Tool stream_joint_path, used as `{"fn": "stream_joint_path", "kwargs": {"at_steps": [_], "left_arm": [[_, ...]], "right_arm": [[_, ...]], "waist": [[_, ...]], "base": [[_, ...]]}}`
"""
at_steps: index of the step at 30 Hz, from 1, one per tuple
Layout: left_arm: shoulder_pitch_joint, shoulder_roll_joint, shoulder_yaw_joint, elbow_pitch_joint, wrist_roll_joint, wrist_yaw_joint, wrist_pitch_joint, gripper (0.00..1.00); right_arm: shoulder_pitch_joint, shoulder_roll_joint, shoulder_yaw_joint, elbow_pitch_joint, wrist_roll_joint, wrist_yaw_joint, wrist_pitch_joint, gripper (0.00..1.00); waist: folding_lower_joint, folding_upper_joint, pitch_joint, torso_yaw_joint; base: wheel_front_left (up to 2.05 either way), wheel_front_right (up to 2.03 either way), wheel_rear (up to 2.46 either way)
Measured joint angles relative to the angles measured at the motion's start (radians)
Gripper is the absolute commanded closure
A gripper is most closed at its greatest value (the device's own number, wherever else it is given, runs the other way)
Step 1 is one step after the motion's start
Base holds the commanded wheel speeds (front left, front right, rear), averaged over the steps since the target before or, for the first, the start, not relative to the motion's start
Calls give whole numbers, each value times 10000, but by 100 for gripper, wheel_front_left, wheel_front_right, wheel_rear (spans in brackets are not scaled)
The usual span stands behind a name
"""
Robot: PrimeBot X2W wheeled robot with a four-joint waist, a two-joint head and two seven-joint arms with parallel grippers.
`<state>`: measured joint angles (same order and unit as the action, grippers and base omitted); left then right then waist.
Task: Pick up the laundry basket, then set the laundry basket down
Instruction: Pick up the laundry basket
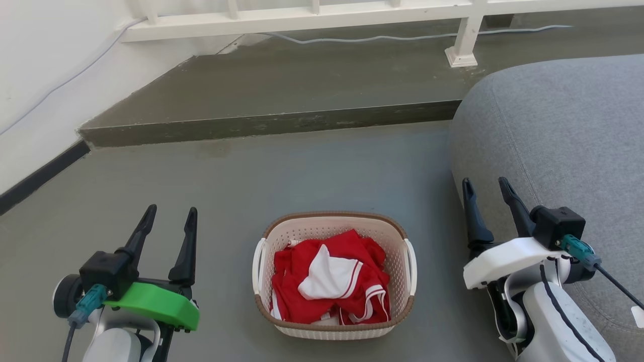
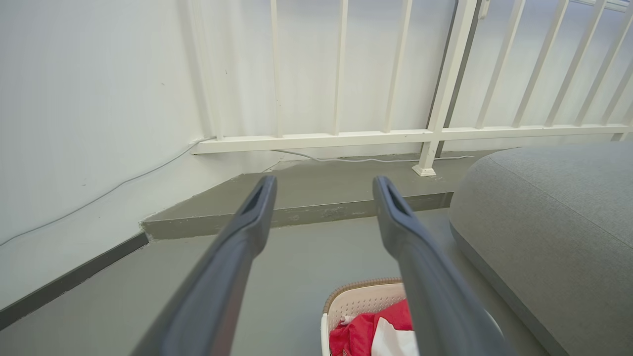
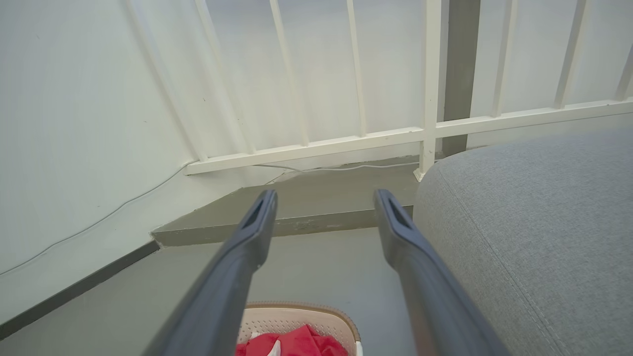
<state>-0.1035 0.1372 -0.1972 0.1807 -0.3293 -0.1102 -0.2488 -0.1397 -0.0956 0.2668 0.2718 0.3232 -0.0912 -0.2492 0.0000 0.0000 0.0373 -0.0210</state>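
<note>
Head view. My left fingers (image 1: 188, 236) stand at lower left and point up the frame. They are spread wide and hold nothing. The forearm behind them carries a green cover (image 1: 153, 304). My right fingers (image 1: 473, 216) stand at lower right, likewise spread wide and empty, rising from a white cover (image 1: 503, 259) just beside the grey sofa (image 1: 553, 125). The basket (image 1: 332, 216) sits on the floor (image 1: 302, 171) between the two arms, apart from both, with red and white clothes (image 1: 327, 276) inside. Beyond it are a low step (image 1: 282, 80) and a white railing (image 1: 302, 20).

Left wrist view. My left fingers (image 2: 254, 212) run forward, roughly level, toward the step (image 2: 316, 188) and railing (image 2: 395, 134). The gap between them is wide and nothing is in it. The basket (image 2: 356, 296) lies below, at the bottom edge, partly hidden by one finger. The sofa (image 2: 554, 212) is at right.

Right wrist view. My right fingers (image 3: 254, 222) have the same forward pose, wide and empty. The basket (image 3: 296, 314) lies below them at the bottom edge, with the clothes (image 3: 296, 341) showing. The sofa (image 3: 534, 222) is close at right.
</note>
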Motion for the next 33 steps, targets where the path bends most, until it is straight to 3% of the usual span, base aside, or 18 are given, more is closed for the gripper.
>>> {"fn": "stream_joint_path", "kwargs": {"at_steps": [17, 33], "left_arm": [[-291, -23, 128, -117, 2, -59, 0, 0], [-1481, 222, -111, 44, -198, -138, -2, 0]], "right_arm": [[-2, 130, -84, 151, -2, -4, 0, 0], [-727, 309, -274, 585, -88, -163, -6, 0]], "waist": [[0, 0, 676, -157], [1, 0, 2614, -377]], "base": [[0, 0, 0], [0, 0, 0]]}}
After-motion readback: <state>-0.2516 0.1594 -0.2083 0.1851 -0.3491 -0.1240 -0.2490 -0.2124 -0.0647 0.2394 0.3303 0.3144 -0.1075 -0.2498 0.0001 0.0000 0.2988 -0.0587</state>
